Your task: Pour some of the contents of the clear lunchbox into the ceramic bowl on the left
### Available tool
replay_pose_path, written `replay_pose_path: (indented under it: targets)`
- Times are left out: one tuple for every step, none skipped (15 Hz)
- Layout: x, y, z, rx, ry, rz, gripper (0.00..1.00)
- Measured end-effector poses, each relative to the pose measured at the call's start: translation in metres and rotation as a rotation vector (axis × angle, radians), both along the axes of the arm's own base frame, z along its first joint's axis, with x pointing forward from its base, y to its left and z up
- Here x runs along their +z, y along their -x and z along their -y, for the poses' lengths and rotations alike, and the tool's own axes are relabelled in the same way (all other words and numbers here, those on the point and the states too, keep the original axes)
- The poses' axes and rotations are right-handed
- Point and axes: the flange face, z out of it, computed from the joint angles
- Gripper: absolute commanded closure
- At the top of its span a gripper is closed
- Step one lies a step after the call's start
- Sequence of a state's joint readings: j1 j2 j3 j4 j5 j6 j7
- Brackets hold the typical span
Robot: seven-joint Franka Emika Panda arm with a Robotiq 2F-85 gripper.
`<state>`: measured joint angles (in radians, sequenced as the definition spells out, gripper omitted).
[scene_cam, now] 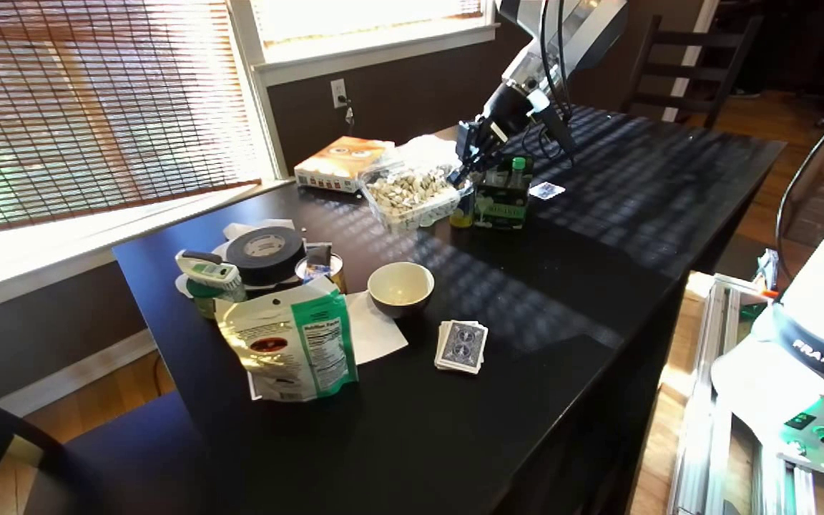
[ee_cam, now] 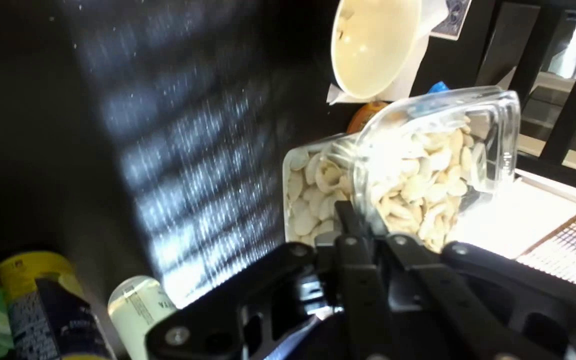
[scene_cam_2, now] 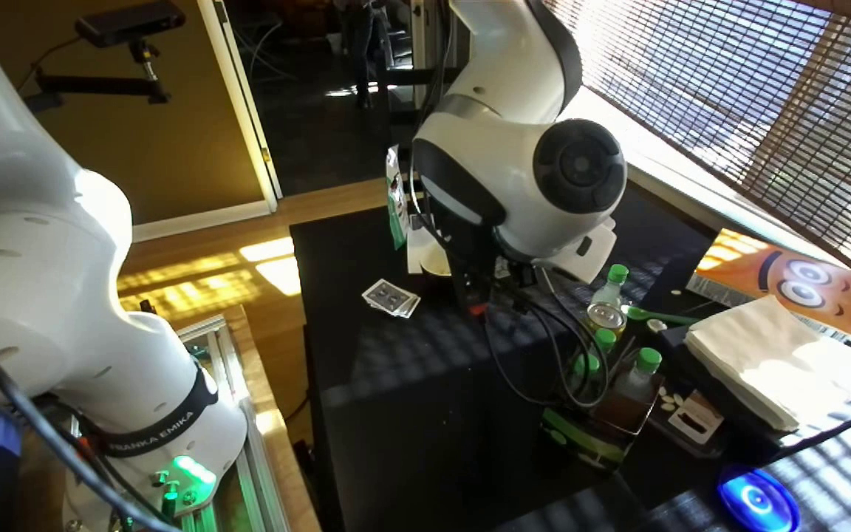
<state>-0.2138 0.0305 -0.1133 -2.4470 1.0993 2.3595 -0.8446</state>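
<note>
The clear lunchbox is held above the table in an exterior view, its open top showing the contents, a mass of pale beige shell-like pieces. My gripper is shut on the lunchbox's side wall. In the wrist view the fingers pinch the wall of the lunchbox, with the contents inside. The ceramic bowl stands upright on the table, apart from the lunchbox; it shows in the wrist view with a few dark specks inside, and partly in an exterior view. There the arm hides the lunchbox.
A green bottle carton and a can stand below the gripper. An orange box and napkins lie near the window. A pouch, black roll, tin and cards surround the bowl.
</note>
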Motion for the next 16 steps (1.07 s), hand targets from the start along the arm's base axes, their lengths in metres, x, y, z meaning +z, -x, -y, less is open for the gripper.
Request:
replay_pose_path:
  targets:
    - [-0.003,0.006,-0.008,0.002,-0.010,-0.012,0.96]
    - [-0.005,0.012,-0.014,0.005,-0.019,-0.020,0.96]
    - [-0.006,0.017,-0.020,0.008,-0.026,-0.024,0.96]
    - [-0.006,0.020,-0.023,0.010,-0.028,-0.026,0.99]
    - [-0.005,0.022,-0.024,0.011,-0.029,-0.025,0.99]
    - [-0.006,0.023,-0.024,0.011,-0.029,-0.027,0.99]
    - [-0.007,0.023,-0.023,0.009,-0.020,-0.027,0.99]
    - [-0.008,0.022,-0.022,0.002,0.002,-0.023,0.99]
    - [-0.008,0.020,-0.021,-0.006,0.030,-0.016,0.99]
    - [-0.007,0.019,-0.021,-0.011,0.058,-0.008,0.99]
    - [-0.006,0.017,-0.021,-0.012,0.088,0.003,0.99]
    - [-0.004,0.016,-0.022,-0.009,0.117,0.016,0.99]
    - [-0.003,0.014,-0.024,-0.003,0.144,0.029,0.99]
    - [-0.002,0.013,-0.025,0.003,0.170,0.040,0.99]
    - [-0.001,0.011,-0.027,0.012,0.194,0.052,0.99]
    - [0.000,0.011,-0.028,0.020,0.217,0.063,0.99]
